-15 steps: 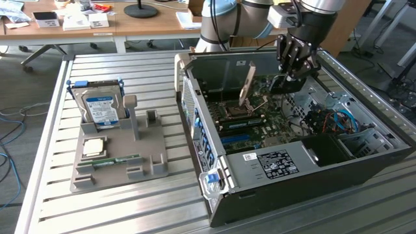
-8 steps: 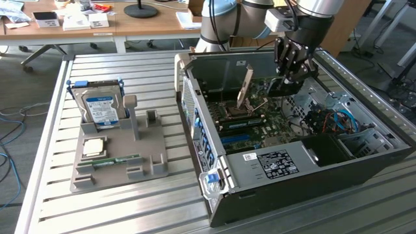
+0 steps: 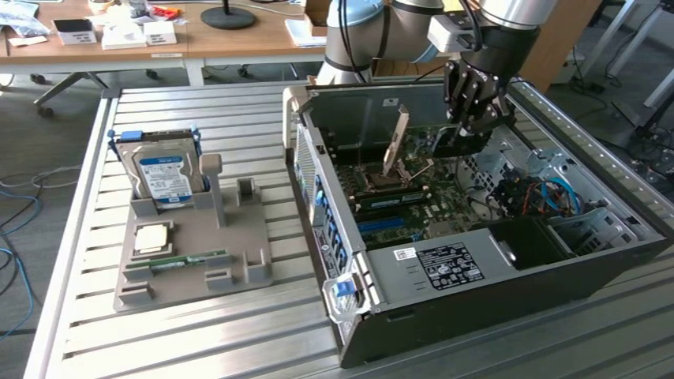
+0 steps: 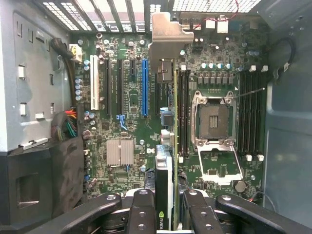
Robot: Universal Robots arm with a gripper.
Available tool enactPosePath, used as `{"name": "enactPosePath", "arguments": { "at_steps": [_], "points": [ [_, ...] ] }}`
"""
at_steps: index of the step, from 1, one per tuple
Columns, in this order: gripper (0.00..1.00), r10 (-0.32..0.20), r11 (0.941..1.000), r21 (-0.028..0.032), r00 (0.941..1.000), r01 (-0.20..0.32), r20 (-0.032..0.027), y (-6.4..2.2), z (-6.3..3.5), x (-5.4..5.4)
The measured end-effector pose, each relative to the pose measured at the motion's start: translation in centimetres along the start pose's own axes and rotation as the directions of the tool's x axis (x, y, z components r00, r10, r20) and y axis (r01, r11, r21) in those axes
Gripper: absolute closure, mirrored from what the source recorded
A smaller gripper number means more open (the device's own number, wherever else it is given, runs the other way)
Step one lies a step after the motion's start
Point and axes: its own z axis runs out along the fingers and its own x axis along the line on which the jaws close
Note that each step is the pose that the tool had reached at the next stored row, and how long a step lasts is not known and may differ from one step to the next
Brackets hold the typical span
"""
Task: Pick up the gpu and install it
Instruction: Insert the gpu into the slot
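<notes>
Gpu [image 4: 165,185], a thin green circuit card with a dark face and a long silver metal end bracket, hangs edge-down inside the black and grey open tower computer case [image 3: 421,339]. It is held over the green motherboard [image 4: 122,97]. The black multi-link gripper [image 4: 168,214] is clamped on it, one finger against each flat face.

I judge that the pick-up is done and the install is in hand. From these frames I can tell that the card's lower edge does not yet touch a slot.

Seating calls for that edge to run parallel to its slot and directly above it. The bracket has to meet the rear openings of the case, and the push has to go straight down without tilt.

The exterior view shows the gpu [image 3: 460,144] hanging under the gripper [image 3: 474,118], still well above the board. The wrist view gives the line-up instead: the card lies just beside the long blue plastic expansion slot [image 4: 145,87], on the side towards the silver processor socket [image 4: 214,122].
</notes>
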Motion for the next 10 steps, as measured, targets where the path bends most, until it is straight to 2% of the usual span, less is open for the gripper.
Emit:
{"name": "enactPosePath", "arguments": {
  "at_steps": [10],
  "points": [
    [0.73,0.0,1.0,0.0,1.0,0.0,0.0001,0.4,0.01,0.01]
  ]
}}
